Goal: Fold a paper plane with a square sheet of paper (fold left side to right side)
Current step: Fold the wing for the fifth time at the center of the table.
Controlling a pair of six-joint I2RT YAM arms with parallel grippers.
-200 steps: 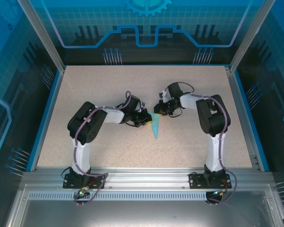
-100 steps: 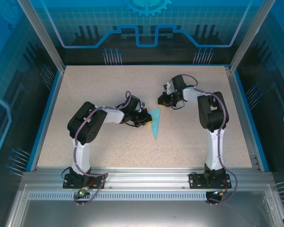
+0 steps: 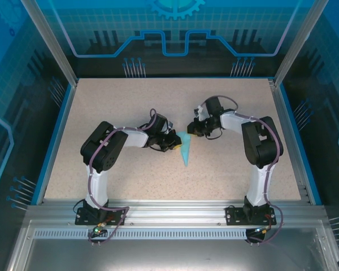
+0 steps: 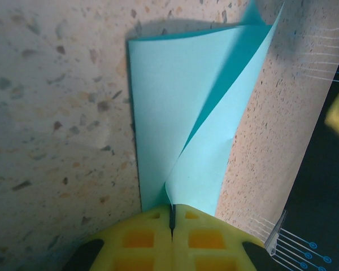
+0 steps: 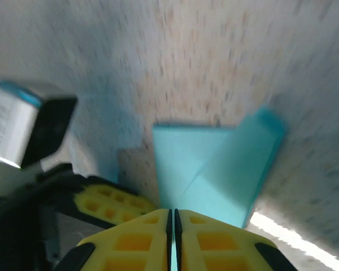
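Observation:
The square sheet of paper (image 3: 185,150) lies mid-table as a slim turquoise triangle, its point toward the near edge. My left gripper (image 3: 173,143) sits at its left side. In the left wrist view a raised flap of the paper (image 4: 181,113) curls up and its edge runs into the slit of the shut left gripper (image 4: 172,208). My right gripper (image 3: 191,129) hovers at the paper's far right corner. In the blurred right wrist view the right gripper (image 5: 173,212) is slightly open, with the paper (image 5: 214,169) just ahead of its tips and the left gripper's yellow fingers (image 5: 107,203) at the lower left.
The speckled beige table (image 3: 113,113) has a blue rim (image 3: 55,135) on its left and right sides and a silver rail (image 3: 169,209) along the near edge. Both arm bases are bolted to that rail.
The right gripper drew back from the paper toward the far right, then came back to its wide end. The left gripper and the paper stayed where they were.

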